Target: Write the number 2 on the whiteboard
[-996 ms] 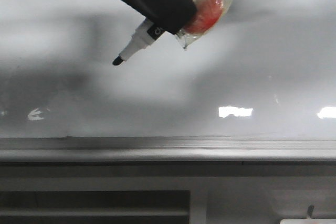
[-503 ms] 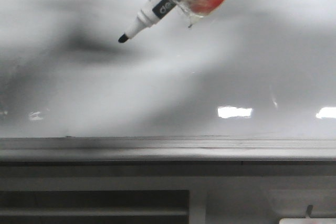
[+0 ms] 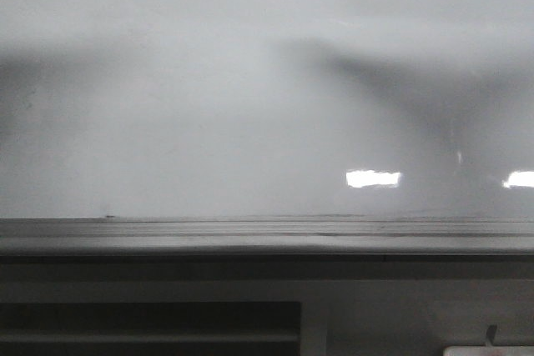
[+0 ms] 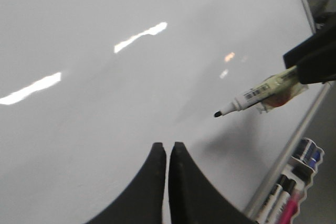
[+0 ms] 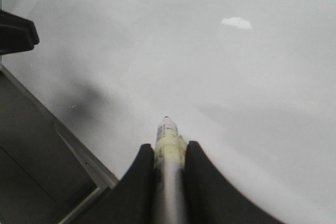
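The whiteboard (image 3: 250, 106) fills the front view, glossy white-grey, with a grey ledge (image 3: 250, 235) along its lower edge. No number 2 or any stroke shows on it in any view. My right gripper (image 5: 169, 148) is shut on a white marker pen (image 5: 167, 140), its black tip pointing at the board. The pen also shows in the left wrist view (image 4: 252, 96), tip a little off the board, held by the black right gripper (image 4: 315, 59). My left gripper (image 4: 168, 146) is shut and empty, close to the board (image 4: 105, 103). Neither gripper shows in the front view.
A holder with several spare markers (image 4: 294, 187) sits by the board's metal ledge (image 4: 294, 145). The left arm's dark body (image 5: 16, 32) shows at the edge of the right wrist view. Light reflections (image 3: 373, 178) lie on the board.
The right gripper with the marker has moved up and out of the front view. Only its shadow stays on the board.
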`<action>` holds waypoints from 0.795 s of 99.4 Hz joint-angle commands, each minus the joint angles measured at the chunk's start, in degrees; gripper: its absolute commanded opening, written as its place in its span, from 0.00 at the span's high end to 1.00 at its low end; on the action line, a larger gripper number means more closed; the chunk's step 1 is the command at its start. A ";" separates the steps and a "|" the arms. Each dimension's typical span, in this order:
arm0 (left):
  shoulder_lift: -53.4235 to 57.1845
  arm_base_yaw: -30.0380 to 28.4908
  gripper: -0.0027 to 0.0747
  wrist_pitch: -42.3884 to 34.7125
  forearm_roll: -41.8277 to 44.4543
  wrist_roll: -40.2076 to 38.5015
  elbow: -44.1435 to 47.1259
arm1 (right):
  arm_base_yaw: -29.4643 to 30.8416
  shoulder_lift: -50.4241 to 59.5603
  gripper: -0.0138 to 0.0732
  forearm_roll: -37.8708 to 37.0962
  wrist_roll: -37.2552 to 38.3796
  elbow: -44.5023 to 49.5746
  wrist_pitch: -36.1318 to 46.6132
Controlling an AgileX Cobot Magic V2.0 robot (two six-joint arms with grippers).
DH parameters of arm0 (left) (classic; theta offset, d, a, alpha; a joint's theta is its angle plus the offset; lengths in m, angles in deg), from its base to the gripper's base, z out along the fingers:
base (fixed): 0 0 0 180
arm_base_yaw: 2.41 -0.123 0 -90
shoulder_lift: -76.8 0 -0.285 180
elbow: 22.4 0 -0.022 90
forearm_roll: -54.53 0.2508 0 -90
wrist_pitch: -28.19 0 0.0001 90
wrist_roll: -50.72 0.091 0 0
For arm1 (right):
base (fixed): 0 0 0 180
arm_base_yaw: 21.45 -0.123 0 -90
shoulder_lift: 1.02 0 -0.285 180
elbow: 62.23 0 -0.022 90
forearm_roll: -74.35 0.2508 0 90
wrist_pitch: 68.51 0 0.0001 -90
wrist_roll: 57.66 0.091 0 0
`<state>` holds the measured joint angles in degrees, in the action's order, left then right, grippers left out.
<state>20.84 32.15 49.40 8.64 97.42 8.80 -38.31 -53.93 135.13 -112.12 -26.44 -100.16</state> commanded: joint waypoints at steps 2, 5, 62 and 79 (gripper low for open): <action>4.41 -0.14 0.99 -9.42 -3.20 -0.66 3.16 | -0.03 -0.47 0.89 5.28 -3.13 -1.26 4.58; 5.32 -0.14 0.99 -10.01 -3.20 -0.66 4.44 | -0.03 -1.05 0.89 6.32 -4.12 -1.26 5.16; 7.58 -0.14 0.99 -10.37 -3.32 -0.66 6.48 | -0.13 -11.27 0.89 21.32 -19.50 -1.26 10.20; 7.58 -0.14 0.99 -10.37 -3.32 -0.66 6.48 | -0.13 -7.38 0.89 20.35 -18.52 0.10 13.88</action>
<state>28.13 32.15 42.29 6.70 97.38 16.80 -38.89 -63.96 154.69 -130.39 -25.72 -92.71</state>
